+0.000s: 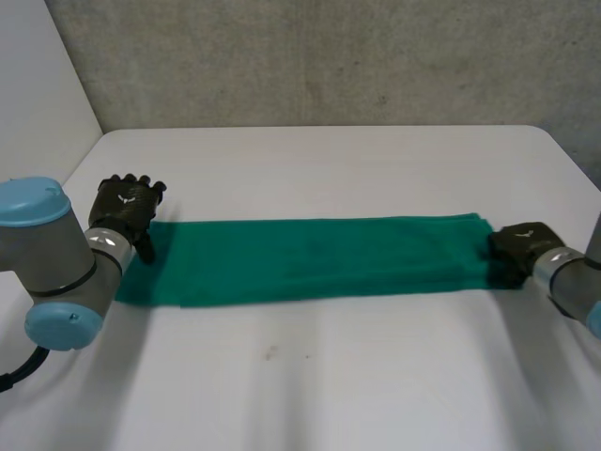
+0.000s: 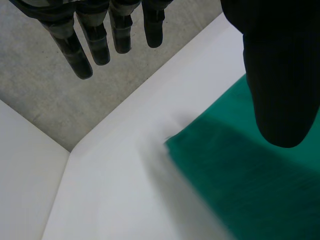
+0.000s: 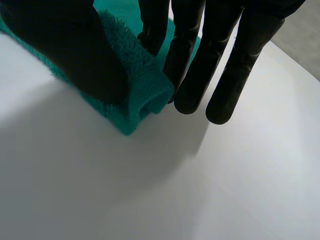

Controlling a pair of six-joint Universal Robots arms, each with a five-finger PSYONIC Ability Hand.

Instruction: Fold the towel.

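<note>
The long green terry towel (image 1: 319, 258) lies flat as a narrow folded strip, stretched between my two hands. One short end sits at the left hand (image 1: 127, 202). That hand is relaxed and holds nothing: its straight fingers (image 2: 100, 47) hang spread above bare table just past the towel's corner, and its thumb (image 2: 280, 75) hovers over the cloth. The other short end is at the right hand (image 1: 521, 242), which pinches it. Its thumb (image 3: 65, 45) presses on top and its straight fingers (image 3: 237, 75) stand against the far side, so the edge bunches up into a small roll between them.

The towel rests on a smooth white table (image 1: 329, 376). A grey concrete wall (image 1: 329, 56) stands behind it, and a white side panel (image 1: 38, 85) stands beyond the left hand.

Both long edges of the towel are well apart from the table's edges. I have open tabletop in front of the strip and behind it.
</note>
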